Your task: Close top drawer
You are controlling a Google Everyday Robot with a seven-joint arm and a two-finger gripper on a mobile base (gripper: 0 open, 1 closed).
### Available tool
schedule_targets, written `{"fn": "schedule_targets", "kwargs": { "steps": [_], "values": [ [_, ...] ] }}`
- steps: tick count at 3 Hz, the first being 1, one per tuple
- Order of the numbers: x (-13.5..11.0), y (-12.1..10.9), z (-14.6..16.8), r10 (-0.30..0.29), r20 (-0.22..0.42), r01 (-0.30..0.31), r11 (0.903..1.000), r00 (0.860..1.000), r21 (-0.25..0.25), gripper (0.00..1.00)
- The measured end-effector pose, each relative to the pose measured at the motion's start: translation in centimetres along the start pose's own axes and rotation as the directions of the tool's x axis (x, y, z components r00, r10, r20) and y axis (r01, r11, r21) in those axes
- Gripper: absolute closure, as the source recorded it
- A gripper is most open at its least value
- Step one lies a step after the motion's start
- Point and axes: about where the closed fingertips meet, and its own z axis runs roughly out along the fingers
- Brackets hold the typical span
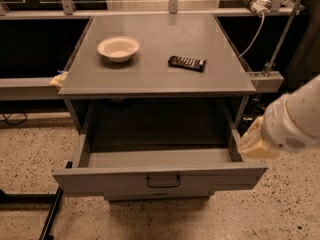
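Gripper [256, 140], grip state untellable, is hovering just beside the open top drawer's [115, 180] corner, probably positioning to push.

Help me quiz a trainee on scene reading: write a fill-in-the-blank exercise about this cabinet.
1. The top drawer is not shut but ____.
2. On the cabinet top, the bowl sits to the picture's ____ of the dark flat object.
3. The gripper hangs beside the drawer's ____ end, as pictured.
4. The drawer's inside looks ____.
Missing words: open; left; right; empty.
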Motion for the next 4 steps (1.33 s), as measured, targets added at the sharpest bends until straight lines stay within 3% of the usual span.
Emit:
{"fn": "schedule_targets", "kwargs": {
  "steps": [2,3,4],
  "values": [
    [5.5,4.3,14.5,0.045,0.16,-0.029,0.9946,0.986,-0.1,1.0],
    [5.5,4.3,14.5,0.045,0.16,-0.029,0.9946,0.986,-0.1,1.0],
    [6.2,3.7,14.9,-0.022,0.139,0.024,0.9996,0.99,-0.017,1.0]
  ]
}}
